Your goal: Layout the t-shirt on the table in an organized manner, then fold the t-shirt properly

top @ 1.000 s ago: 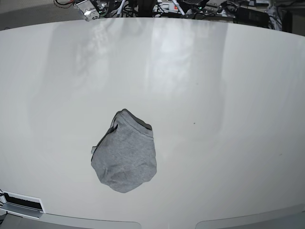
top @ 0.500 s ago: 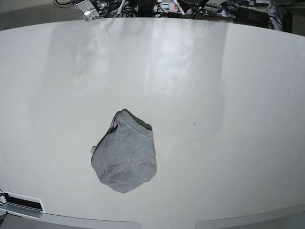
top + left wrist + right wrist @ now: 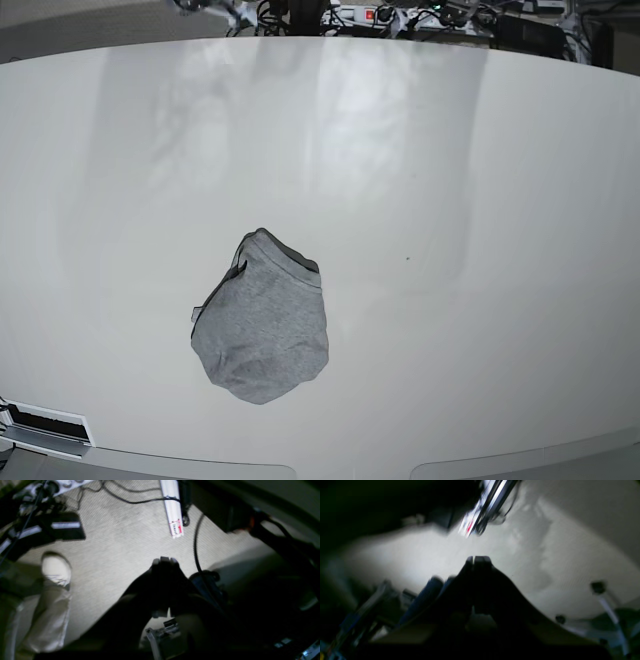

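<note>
My left gripper (image 3: 165, 560) and right gripper (image 3: 478, 558) were both pinched closed on nothing, hanging over carpeted floor (image 3: 120, 542) off the table (image 3: 480, 180). The t-shirt (image 3: 262, 322) lay bunched in a grey heap on the table, toward its near edge.

Base view is bright and sharp, with soft glare streaks on the glossy worktop (image 3: 480, 200) and curved edges. Both wrist views are dim and blurred, dark silhouettes below the jaws, lit floor (image 3: 120, 537) beyond them.
</note>
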You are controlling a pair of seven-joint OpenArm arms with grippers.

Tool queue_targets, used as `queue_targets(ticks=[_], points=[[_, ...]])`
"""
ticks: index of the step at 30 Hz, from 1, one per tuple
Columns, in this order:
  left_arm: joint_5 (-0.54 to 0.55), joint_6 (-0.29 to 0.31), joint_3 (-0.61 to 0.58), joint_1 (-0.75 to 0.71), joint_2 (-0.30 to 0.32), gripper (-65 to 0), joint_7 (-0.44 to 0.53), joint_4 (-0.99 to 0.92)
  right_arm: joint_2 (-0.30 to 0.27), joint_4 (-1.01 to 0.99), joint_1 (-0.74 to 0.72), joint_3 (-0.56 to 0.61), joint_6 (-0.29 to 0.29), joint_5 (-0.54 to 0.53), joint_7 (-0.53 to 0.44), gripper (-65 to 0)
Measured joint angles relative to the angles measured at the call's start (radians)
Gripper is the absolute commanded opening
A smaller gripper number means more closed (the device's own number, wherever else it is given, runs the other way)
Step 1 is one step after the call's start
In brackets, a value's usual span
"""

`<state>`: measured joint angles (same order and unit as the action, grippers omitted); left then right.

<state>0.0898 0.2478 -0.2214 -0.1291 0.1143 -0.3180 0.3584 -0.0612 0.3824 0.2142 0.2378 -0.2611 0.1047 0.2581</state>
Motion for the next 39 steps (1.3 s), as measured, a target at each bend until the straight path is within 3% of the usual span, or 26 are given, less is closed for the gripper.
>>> queue_targets(ticks=[2, 3, 6, 10, 12, 14, 19, 24, 28, 31, 34, 37, 39], points=[[-0.002, 0.000, 0.000, -0.050, 0.027, -65.0, -0.019, 0.076, -0.016, 0.076, 0.078, 0.000, 0.048, 0.003, -0.010, -65.0], [0.002, 0.000, 0.000, -0.086, 0.045, -65.0, -0.023, 0.121, -0.029, 0.130, 0.120, 0.000, 0.045, 0.008, -0.003, -65.0], [0.056, -0.004, 0.000, -0.205, 0.111, -65.0, -0.043, 0.274, -0.077, 0.327, 0.243, 0.000, 0.002, -0.001, -0.006, -65.0], [0.090, -0.031, 0.000, -0.371, 0.179, -65.0, -0.069, 0.504, -0.151, 0.617, 0.410, -0.003, -0.074, -0.128, 0.012, -65.0], [0.102, -0.058, 0.000, -0.441, 0.206, -65.0, -0.084, 0.638, -0.190, 0.766, 0.493, -0.003, -0.079, -0.169, 0.034, -65.0], [0.105, -0.061, 0.017, -0.511, 0.230, -65.0, -0.099, 0.784, -0.227, 0.917, 0.573, -0.002, -0.041, -0.186, 0.049, -65.0], [0.111, -0.066, 0.174, -0.678, 0.267, -65.0, -0.142, 1.152, -0.310, 1.299, 0.742, -0.006, 0.130, -0.161, 0.101, -65.0], [0.248, 0.003, 0.375, -0.802, 0.264, -65.0, -0.214, 1.491, -0.313, 1.630, 0.868, -0.051, 0.199, -0.119, 0.222, -65.0], [0.281, 0.008, 0.520, -0.845, 0.266, -65.0, -0.235, 1.701, -0.314, 1.814, 0.899, -0.158, 0.220, -0.119, 0.225, -65.0], [0.282, 0.040, 0.603, -0.830, 0.267, -65.0, -0.187, 1.806, -0.315, 1.878, 0.887, -0.256, 0.164, -0.123, 0.178, -65.0], [0.285, 0.080, 0.634, -0.751, 0.267, -65.0, -0.167, 1.830, -0.315, 1.879, 0.824, -0.322, 0.050, -0.160, 0.089, -65.0], [0.279, 0.072, 0.635, -0.639, 0.267, -65.0, -0.180, 1.817, -0.311, 1.873, 0.696, -0.323, -0.066, -0.251, 0.072, -65.0], [0.289, 0.075, 0.635, -0.581, 0.266, -65.0, -0.176, 1.813, -0.312, 1.857, 0.604, -0.301, -0.105, -0.304, 0.060, -65.0]])
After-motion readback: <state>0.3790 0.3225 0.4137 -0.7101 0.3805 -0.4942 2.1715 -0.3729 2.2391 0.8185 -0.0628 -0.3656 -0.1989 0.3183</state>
